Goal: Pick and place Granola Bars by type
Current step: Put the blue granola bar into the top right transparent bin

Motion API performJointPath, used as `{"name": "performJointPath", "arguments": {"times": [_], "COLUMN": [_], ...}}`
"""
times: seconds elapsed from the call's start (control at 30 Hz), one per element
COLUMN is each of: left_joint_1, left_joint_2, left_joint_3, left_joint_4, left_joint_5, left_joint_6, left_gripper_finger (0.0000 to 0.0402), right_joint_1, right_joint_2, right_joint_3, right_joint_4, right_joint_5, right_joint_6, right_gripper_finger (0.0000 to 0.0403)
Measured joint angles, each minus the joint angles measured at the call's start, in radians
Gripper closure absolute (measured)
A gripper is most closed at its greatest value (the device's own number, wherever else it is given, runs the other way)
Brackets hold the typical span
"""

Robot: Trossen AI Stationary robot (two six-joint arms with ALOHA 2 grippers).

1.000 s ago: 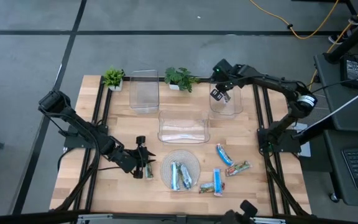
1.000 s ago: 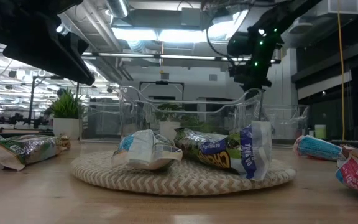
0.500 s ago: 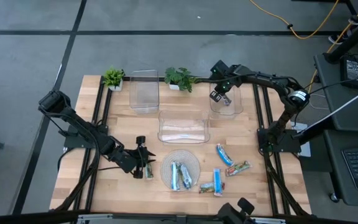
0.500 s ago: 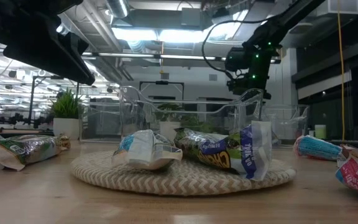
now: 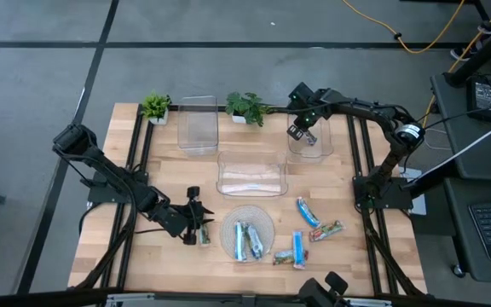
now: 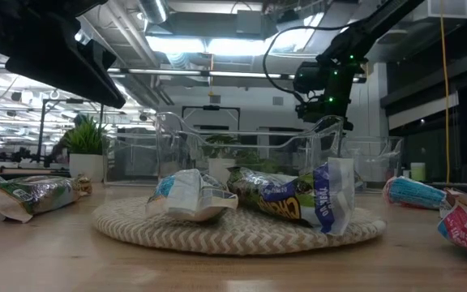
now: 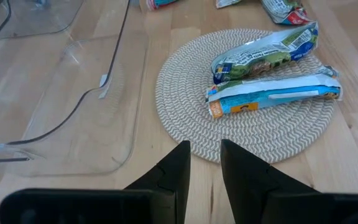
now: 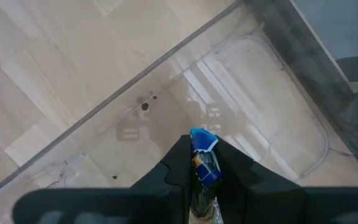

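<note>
Wooden desk [image 5: 169, 256], pale planks, black rails along both sides.

Two dark arms. Left arm low over the near-left of the desk; left hand [image 5: 199, 223] close beside the woven mat, fingers [image 7: 176, 168] set narrow with a slim gap and nothing between them. Right arm reaches across the far side; right hand [image 5: 300, 130] hangs above the far-right bin, fingers clamped on a blue-wrapped bar [image 8: 204, 163], its crimped end poking out past the fingertips, clear bin floor below it.

Three clear plastic bins: far-left bin [image 5: 198, 128], far-right bin [image 5: 314, 145], and a wide middle bin [image 5: 251, 176] nearer the front. I see nothing lying in any of them.

One round woven mat [image 5: 228, 243], near the front centre of the desk.

Two small potted plants at the far edge: one [image 5: 155, 107] left, one [image 5: 245, 107] between the far bins.

Granola Bars [image 5: 247, 240], counted from above: two on the mat, side by side, one mostly blue-and-white, one green with a blue patch. Four loose bars [image 5: 307, 211] right of the mat: one bright blue, one green-reddish, two more clustered nearer the front. One silvery-green bar [image 6: 35, 193] on the desk by the left hand. One in the right hand. Eight in sight. All oblong, crinkled foil, crimped ends.
</note>
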Motion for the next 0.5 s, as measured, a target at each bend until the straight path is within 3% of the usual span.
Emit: {"name": "performJointPath", "arguments": {"times": [0.17, 0.5], "left_joint_1": [0.0, 0.0], "left_joint_2": [0.0, 0.0], "left_joint_3": [0.0, 0.0], "left_joint_4": [0.0, 0.0], "left_joint_5": [0.0, 0.0], "left_joint_6": [0.0, 0.0], "left_gripper_finger": [0.0318, 0.0318], "right_joint_1": [0.0, 0.0], "right_joint_2": [0.0, 0.0], "right_joint_3": [0.0, 0.0], "right_joint_4": [0.0, -0.003], "right_joint_5": [0.001, 0.002], "right_joint_6": [-0.019, -0.02], "right_gripper_finger": [0.0337, 0.0252]}}
